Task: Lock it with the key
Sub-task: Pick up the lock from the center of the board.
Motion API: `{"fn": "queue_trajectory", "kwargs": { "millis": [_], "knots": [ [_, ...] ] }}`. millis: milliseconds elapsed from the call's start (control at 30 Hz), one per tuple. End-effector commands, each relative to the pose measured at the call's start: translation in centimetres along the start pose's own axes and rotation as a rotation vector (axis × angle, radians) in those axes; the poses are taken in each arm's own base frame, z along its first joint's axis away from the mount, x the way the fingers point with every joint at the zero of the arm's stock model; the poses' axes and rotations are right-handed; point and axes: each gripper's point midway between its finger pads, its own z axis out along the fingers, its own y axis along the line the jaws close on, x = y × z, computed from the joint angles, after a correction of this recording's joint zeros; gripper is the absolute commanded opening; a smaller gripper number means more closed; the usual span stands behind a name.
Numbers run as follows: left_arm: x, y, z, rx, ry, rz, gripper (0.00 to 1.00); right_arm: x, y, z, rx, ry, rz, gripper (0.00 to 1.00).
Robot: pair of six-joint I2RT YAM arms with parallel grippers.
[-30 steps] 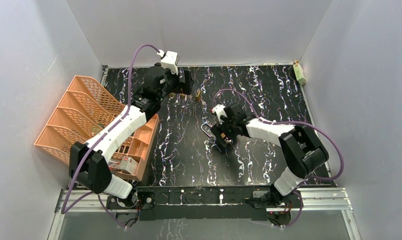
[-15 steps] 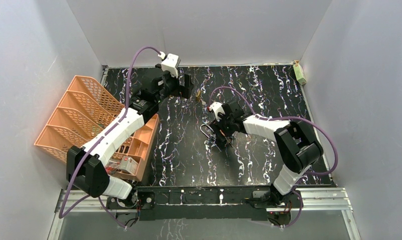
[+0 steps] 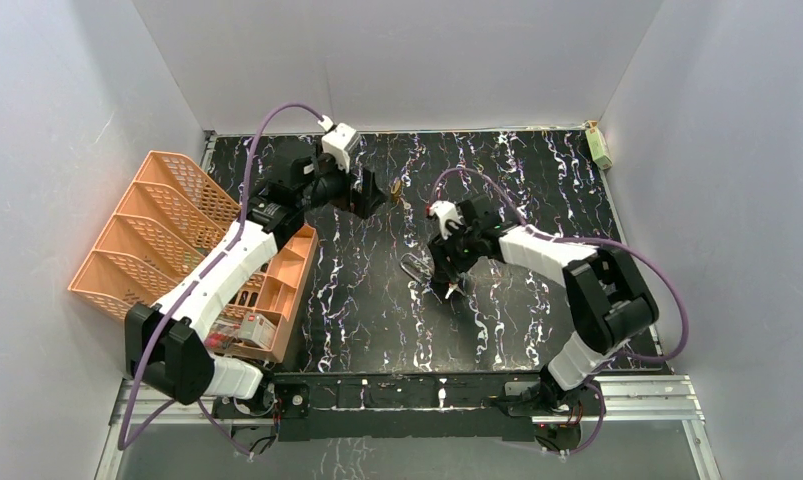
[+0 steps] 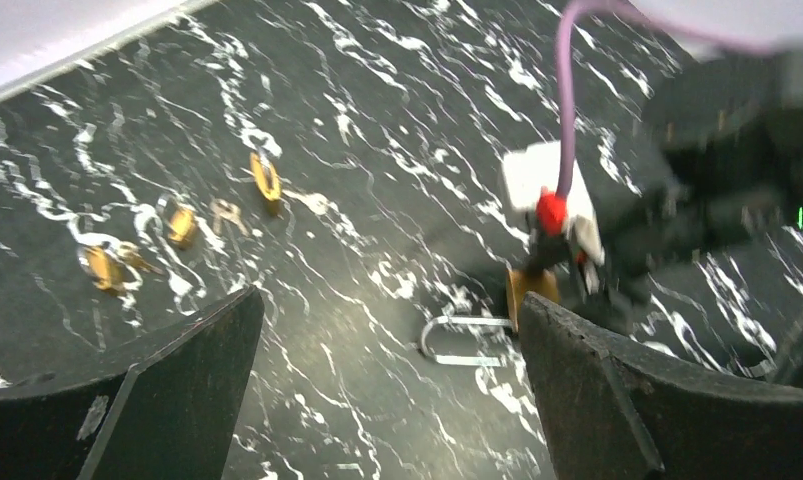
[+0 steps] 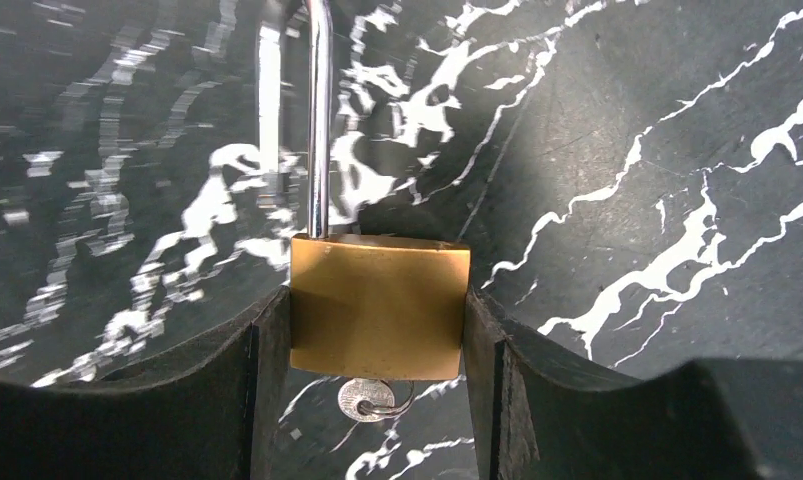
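A brass padlock [image 5: 377, 305] lies on the black marbled table. My right gripper [image 5: 377, 325] is shut on its body, one finger on each side. A small silver key [image 5: 369, 398] on a ring sticks out of the lock's underside. The steel shackle [image 5: 319, 120] points away from the gripper, and only one leg enters the body. In the top view the right gripper [image 3: 445, 268] holds the lock just right of centre. My left gripper [image 3: 375, 192] is open and empty at the back of the table. The left wrist view shows the padlock [image 4: 533, 285] near its right finger.
Several small brass pieces [image 4: 265, 180] lie on the table near the back, by the left gripper. An orange plastic organiser [image 3: 167, 230] stands along the left edge. A small green object [image 3: 600, 145] sits at the back right corner. White walls enclose the table.
The left gripper has moved forward from the back wall, toward the padlock. The right gripper has turned slightly, now shut on the padlock.
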Motion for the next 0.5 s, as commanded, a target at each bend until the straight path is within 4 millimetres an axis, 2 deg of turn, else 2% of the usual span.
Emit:
{"fn": "queue_trajectory", "kwargs": {
  "millis": [0,100,300,467],
  "knots": [
    [0.4,-4.3,-3.5,0.239,0.016,0.059,0.98,-9.0,4.2,-7.3,-0.312,-0.324,-0.017,0.16],
    [0.5,-6.4,-5.5,0.382,0.026,0.059,0.98,-11.6,6.5,-10.9,-0.488,-0.408,-0.045,0.16],
    [0.8,-9.7,-7.8,0.635,0.067,0.035,0.98,-14.1,9.8,-15.9,-0.694,-0.486,-0.092,0.17],
    [0.8,-10.3,-8.2,0.704,0.078,0.053,0.98,-15.5,11.2,-19.1,-0.801,-0.528,-0.101,0.18]
  ]
}}
